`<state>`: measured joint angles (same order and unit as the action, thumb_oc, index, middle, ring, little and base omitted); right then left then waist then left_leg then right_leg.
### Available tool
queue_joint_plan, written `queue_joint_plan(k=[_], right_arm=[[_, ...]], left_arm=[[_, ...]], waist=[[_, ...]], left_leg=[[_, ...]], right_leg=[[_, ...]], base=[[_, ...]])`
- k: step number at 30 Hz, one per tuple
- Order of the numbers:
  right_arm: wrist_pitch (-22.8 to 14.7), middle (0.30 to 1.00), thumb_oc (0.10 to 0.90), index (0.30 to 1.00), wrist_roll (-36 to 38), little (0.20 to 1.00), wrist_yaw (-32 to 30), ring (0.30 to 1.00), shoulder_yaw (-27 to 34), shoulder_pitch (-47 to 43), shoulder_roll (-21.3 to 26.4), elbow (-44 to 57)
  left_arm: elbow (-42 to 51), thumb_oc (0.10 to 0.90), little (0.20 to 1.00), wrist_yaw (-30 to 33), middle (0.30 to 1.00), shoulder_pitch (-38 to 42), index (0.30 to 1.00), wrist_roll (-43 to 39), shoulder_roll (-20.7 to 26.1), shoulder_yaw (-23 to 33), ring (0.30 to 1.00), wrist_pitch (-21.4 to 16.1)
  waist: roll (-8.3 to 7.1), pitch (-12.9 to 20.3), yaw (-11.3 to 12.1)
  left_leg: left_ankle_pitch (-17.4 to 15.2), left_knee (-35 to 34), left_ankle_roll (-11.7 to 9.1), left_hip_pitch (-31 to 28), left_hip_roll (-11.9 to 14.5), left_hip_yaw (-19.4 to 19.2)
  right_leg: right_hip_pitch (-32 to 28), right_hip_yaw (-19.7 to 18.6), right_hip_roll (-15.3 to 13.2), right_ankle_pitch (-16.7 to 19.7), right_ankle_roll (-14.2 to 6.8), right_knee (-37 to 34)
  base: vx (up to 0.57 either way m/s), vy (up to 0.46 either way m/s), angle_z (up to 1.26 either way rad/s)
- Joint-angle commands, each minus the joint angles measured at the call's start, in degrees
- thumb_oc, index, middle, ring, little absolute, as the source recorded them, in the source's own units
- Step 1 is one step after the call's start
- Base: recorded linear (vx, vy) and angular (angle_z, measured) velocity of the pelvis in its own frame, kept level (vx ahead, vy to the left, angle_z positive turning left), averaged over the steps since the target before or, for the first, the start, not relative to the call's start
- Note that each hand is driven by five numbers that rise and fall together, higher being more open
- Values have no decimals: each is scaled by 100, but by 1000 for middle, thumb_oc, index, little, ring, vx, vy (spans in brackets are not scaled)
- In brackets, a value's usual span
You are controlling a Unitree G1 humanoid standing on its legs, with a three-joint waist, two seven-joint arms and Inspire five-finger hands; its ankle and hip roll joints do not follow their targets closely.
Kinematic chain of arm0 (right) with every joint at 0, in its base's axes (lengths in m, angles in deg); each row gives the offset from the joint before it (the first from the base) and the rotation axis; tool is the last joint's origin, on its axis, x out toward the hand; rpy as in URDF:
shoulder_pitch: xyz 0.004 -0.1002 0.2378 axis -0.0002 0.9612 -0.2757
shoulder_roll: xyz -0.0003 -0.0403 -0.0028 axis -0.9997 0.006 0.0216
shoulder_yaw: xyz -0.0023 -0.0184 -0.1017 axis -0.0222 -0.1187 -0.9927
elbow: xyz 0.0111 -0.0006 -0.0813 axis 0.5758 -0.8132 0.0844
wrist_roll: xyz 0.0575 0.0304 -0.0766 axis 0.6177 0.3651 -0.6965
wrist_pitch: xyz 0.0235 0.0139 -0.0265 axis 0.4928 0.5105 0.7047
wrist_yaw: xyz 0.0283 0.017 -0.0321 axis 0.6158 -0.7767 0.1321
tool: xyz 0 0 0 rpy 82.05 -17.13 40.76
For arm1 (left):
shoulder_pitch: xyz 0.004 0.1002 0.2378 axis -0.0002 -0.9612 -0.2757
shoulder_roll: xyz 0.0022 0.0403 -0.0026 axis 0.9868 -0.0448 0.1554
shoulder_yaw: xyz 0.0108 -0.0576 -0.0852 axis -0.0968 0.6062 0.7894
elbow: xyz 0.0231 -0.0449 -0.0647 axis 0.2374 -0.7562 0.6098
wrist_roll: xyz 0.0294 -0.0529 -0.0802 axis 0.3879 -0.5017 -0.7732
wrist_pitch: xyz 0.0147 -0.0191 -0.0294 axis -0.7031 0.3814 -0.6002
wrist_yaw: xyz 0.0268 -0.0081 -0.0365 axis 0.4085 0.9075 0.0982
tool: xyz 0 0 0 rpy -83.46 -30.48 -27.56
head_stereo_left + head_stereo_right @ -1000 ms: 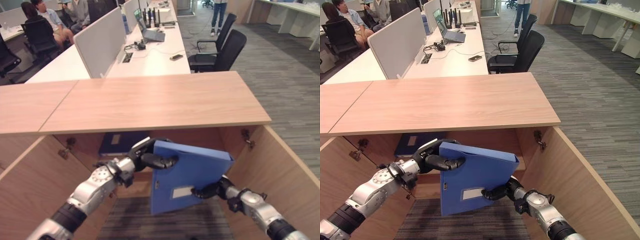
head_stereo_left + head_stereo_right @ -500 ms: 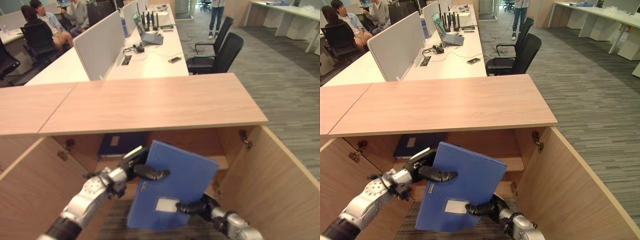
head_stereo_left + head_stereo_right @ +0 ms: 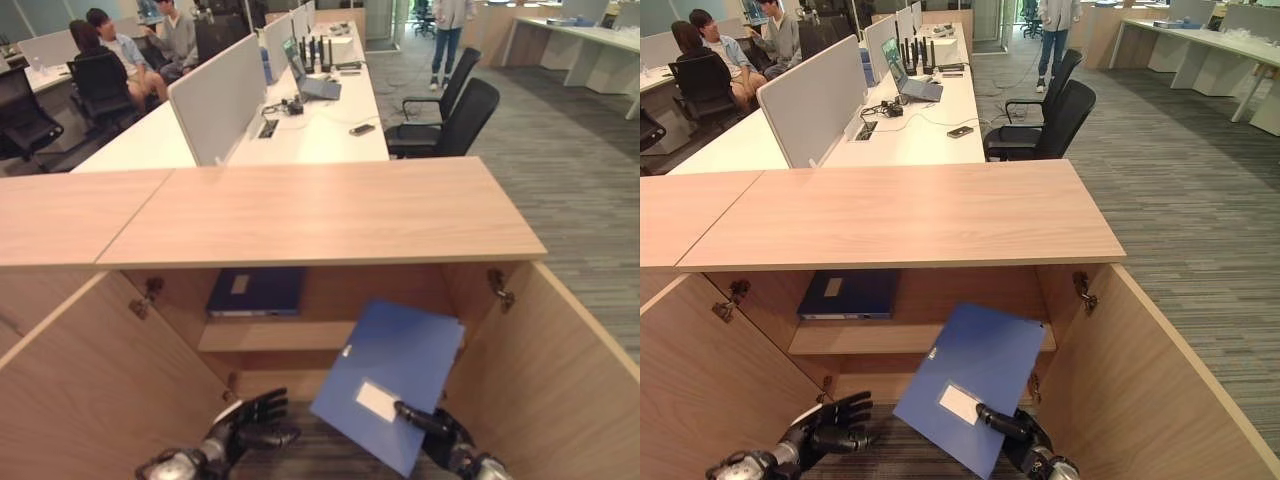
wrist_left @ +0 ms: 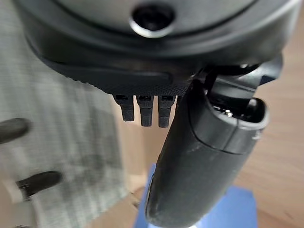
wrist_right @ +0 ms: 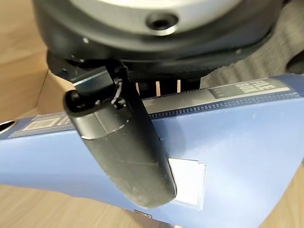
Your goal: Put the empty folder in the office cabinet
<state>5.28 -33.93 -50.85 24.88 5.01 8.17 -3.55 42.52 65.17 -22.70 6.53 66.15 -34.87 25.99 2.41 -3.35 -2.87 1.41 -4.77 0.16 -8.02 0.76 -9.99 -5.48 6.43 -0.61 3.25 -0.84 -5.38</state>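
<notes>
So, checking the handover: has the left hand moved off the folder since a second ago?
Yes. The left hand has let go and dropped below the shelf; the right hand alone grips the folder.

Printed text on the folder's spine; blue folder [image 3: 975, 380] label blank.

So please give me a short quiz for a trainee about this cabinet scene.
1. True or false: the left robot hand grips the blue folder.
2. Which robot hand holds the blue folder? A) left B) right C) both
3. What lies on the upper shelf of the cabinet?

Key: 1. False, it is open and apart from the folder. 2. B, the right robot hand. 3. A dark blue folder, lying flat.
</notes>
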Motion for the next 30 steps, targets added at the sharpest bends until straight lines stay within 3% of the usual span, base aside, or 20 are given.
queue_joint_plan(k=[1, 6, 11, 21, 22, 25, 30], right_arm=[[-236, 300, 400, 300, 325, 300, 236, 300, 41, -641, -201, 384], [-358, 300, 400, 300, 778, 300, 20, 300, 174, -953, -343, 387], [-642, 300, 400, 300, 1217, 300, -127, 300, 223, -1431, -401, 669], [-1102, 300, 400, 300, 1488, 300, -143, 300, 166, -2112, -142, 1633], [-1184, 300, 400, 300, 1557, 300, -191, 300, 286, -2202, -65, 1669], [-1237, 300, 400, 300, 1625, 300, -289, 300, 445, -2273, 41, 1665], [-1230, 300, 400, 300, 1555, 300, -357, 300, 499, -2305, 148, 1860]], left_arm=[[-293, 800, 900, 115, 900, 519, 900, 134, -123, 269, 900, -344], [-1682, 800, 900, 355, 900, 618, 900, 125, -761, 247, 900, -305], [-2343, 800, 900, 526, 900, 700, 900, 33, -1123, 259, 900, -318], [-3011, 800, 900, 668, 900, 684, 900, 192, -1225, 407, 900, -325], [-3012, 800, 900, 688, 900, 723, 900, 159, -1218, 436, 900, -315], [-3079, 800, 900, 673, 900, 789, 900, 212, -1215, 398, 900, -297], [-3174, 800, 900, 620, 900, 625, 900, 450, -1164, 434, 900, -313]], waist=[[-83, 16, -49], [22, -59, -37], [110, -155, -1], [257, -344, 105], [213, -492, 123], [161, -608, 117], [256, -622, 204]], left_leg=[[-244, -23, -344, 94, 82, 135], [-186, -23, -374, 210, 112, 183], [-108, -23, -414, 339, 161, 271], [59, 85, -494, 594, 318, 396], [-39, 665, -548, 947, 361, 311], [-78, 1277, -567, 1477, 416, 86], [173, 976, -531, 1895, 267, 301]], right_leg=[[-80, 343, -293, -348, -437, 38], [28, 381, -262, -379, -397, 38], [170, 427, -216, -435, -333, 100], [652, 504, -172, -759, -114, 695], [666, 566, -235, -802, -63, 726], [651, 712, -339, -809, -13, 644], [848, 669, -316, -809, -49, 639]], base=[[-2, -20, 9], [9, -34, 6], [4, -48, 7], [-12, -52, 14], [-70, -53, 16], [-71, -52, 28], [30, 47, 23]])
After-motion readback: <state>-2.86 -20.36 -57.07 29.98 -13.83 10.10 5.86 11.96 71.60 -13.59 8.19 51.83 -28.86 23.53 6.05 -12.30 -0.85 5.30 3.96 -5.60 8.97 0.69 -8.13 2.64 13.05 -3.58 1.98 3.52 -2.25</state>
